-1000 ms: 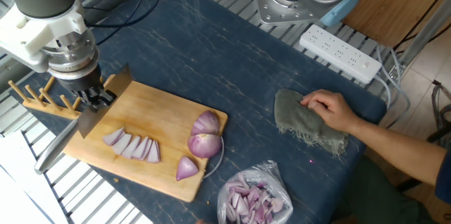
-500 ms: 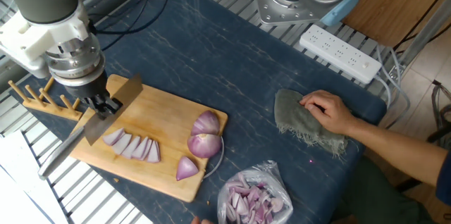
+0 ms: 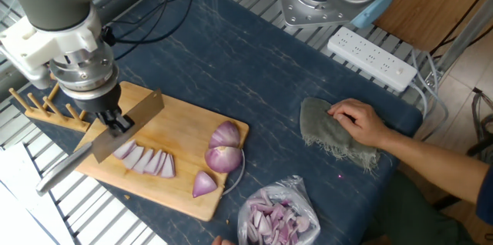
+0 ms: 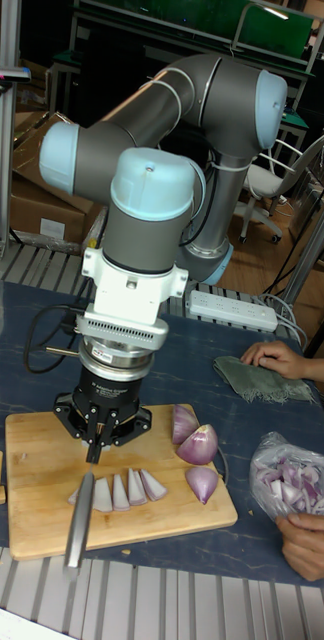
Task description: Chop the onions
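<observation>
Right now the robot hand (image 3: 114, 119) is clamped on a knife (image 3: 115, 127), pinching the blade's spine w/ fingers closed narrow around it. Blade slants across the near-left part of the cutting board (image 3: 181, 122), handle sticking out past the board's edge toward the metal rack. In the tall fixed view the hand (image 4: 100, 432) sits directly above the row of onion wedges (image 4: 122, 490), blade edge-on to the camera, running down toward the viewer; can't tell whether the edge is touching them yet.

Onions on the board: a fanned row of wedges (image 3: 145, 159) just beside the blade, two bigger halves (image 3: 224, 146) stacked near the far-right corner, one small wedge (image 3: 203, 184) toward the near edge. Wedges lined up side by side prob. so one pass of the blade crosses several at once; the big halves are parked well apart from the cutting zone, likely waiting their turn.

Off the board, a clear bag of onion bits (image 3: 275, 218) lies on the dark worktop (image 3: 231, 60). A person's hand (image 3: 356, 120) rests on a grey cloth (image 3: 331, 135), well clear of the blade, sensible given the arm's reach. A wooden peg rack (image 3: 46, 106) sits left of the board, power strip (image 3: 371, 58) at the back.

Judgement: mid-task, wedges next for cross-cutting.
</observation>
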